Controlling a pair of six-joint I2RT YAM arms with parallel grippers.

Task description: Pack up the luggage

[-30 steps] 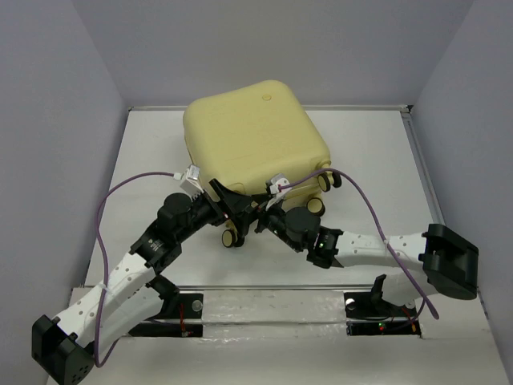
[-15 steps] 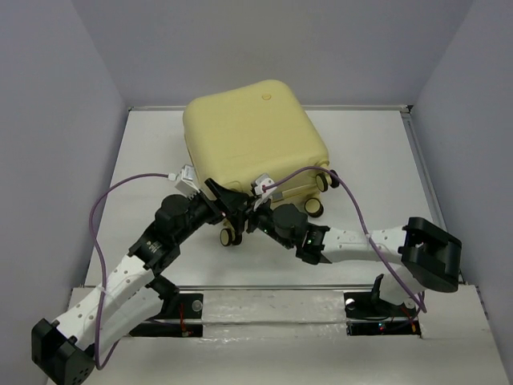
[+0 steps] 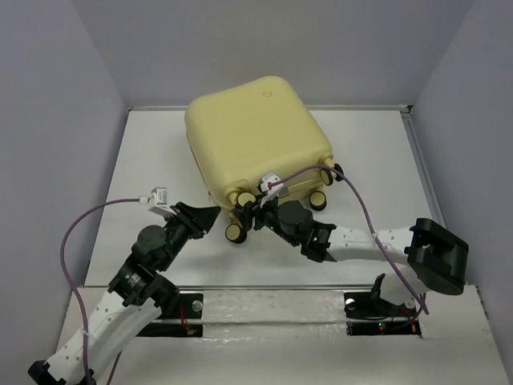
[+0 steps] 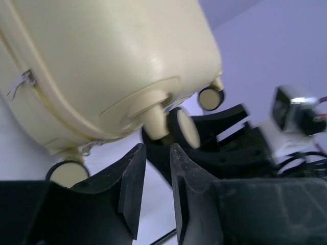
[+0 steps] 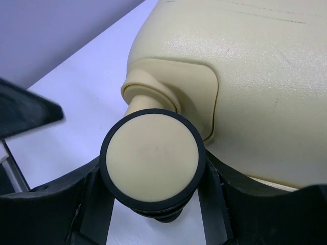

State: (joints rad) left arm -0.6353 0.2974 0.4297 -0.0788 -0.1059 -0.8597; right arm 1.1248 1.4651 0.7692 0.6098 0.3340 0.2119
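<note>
Pale yellow and closed, the suitcase (image 3: 256, 140) lies flat on the white table (image 3: 377, 160), toward the back and middle, its wheels facing the arms. One near wheel (image 5: 153, 161), cream with a black rim, sits between the fingers of the right gripper (image 5: 153, 196), which press on it from both sides. The left gripper (image 4: 157, 150) hangs just apart from the case's near left corner, its fingers nearly together with a slim gap, holding nothing.

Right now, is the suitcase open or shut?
Shut. The suitcase shell halves meet along the zipped seam, the zipper pull hanging beside it; no lining shows in any view.
</note>
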